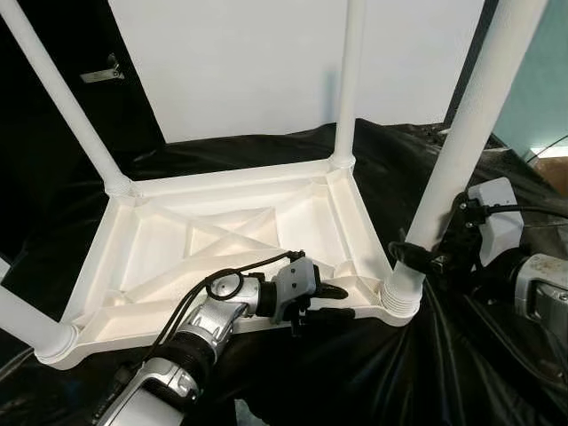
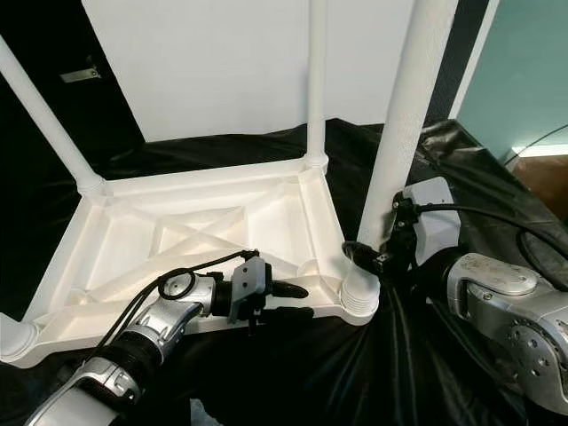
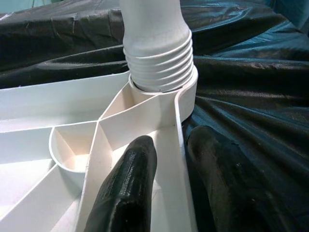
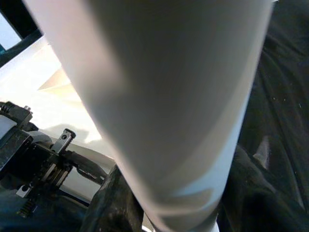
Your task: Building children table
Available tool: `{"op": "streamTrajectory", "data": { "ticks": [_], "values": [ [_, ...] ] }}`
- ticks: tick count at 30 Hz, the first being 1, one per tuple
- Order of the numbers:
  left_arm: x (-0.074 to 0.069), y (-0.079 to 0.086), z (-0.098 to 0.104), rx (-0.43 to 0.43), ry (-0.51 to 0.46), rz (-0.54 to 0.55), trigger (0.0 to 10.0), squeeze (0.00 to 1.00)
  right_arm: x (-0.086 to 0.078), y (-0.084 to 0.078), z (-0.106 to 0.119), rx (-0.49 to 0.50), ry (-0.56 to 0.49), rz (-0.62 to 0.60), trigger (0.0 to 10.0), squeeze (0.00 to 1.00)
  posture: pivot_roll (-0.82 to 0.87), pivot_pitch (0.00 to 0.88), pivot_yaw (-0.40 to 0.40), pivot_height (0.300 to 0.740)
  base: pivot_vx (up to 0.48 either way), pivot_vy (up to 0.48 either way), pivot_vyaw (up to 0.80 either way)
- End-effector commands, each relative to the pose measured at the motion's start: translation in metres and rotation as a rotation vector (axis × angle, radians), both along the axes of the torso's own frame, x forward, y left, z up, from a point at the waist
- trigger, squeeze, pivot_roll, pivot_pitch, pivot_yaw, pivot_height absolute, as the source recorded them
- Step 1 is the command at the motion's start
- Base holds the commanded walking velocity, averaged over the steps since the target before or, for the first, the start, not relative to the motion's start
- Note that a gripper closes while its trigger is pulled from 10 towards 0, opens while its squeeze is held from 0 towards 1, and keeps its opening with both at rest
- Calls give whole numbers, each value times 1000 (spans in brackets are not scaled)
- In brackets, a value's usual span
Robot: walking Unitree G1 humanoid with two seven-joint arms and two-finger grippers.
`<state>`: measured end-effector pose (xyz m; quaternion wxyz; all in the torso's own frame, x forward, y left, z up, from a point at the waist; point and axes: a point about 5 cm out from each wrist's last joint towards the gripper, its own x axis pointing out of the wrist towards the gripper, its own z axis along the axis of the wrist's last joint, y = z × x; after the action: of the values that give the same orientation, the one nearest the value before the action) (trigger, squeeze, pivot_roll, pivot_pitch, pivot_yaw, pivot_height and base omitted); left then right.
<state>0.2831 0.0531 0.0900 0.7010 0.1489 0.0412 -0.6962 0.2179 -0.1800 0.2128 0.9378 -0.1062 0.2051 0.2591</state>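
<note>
A white plastic children's table (image 1: 231, 182) lies upside down on a black sheet, legs pointing up. My left gripper (image 1: 330, 302) is at the near rim by the near-right corner. Its fingers (image 3: 128, 183) straddle the rim wall, one inside the frame and one outside on the sheet, open around it. The near-right leg (image 1: 470, 115) stands in its corner socket, with its ribbed threaded collar (image 3: 159, 58) showing above the socket. Low on this leg (image 4: 159, 96), just above the collar, my right gripper (image 2: 366, 255) is shut around it.
Three more legs stand at the far-left (image 1: 62, 98), far-right (image 1: 348, 80) and near-left (image 1: 27, 324) corners. The crumpled black sheet (image 1: 355, 382) covers the ground all round. A white wall (image 1: 266, 62) is behind, a teal wall (image 2: 524, 71) to the right.
</note>
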Motion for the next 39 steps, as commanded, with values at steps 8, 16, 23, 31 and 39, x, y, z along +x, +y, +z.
{"op": "streamTrajectory", "data": {
  "ticks": [8, 16, 23, 31, 39],
  "values": [
    [-6, 33, -39, 164, 124, 152, 10000, 0, -24, 9, -60, -17, 240, -18, 10000, 0, -198, 43, 12, 740, 0, 0, 0],
    [-3, 35, -37, 178, 115, 134, 10000, 0, -31, 5, -64, -156, 212, 13, 10000, 0, -224, 43, 44, 740, 0, 0, 0],
    [-2, 32, -36, 179, 108, 122, 10000, 0, -38, 4, -62, -158, 230, 35, 10000, 0, -232, 43, 45, 740, 0, 0, 0],
    [-3, 31, -37, 177, 106, 121, 10000, 0, -33, 2, -69, 44, 289, -92, 10000, 0, -225, 42, 36, 740, 0, 0, 0],
    [-4, 31, -37, 174, 108, 121, 10000, 0, -27, 7, -70, 193, 310, -164, 10000, 0, -225, 43, 35, 740, 0, 0, 0]
  ]
}}
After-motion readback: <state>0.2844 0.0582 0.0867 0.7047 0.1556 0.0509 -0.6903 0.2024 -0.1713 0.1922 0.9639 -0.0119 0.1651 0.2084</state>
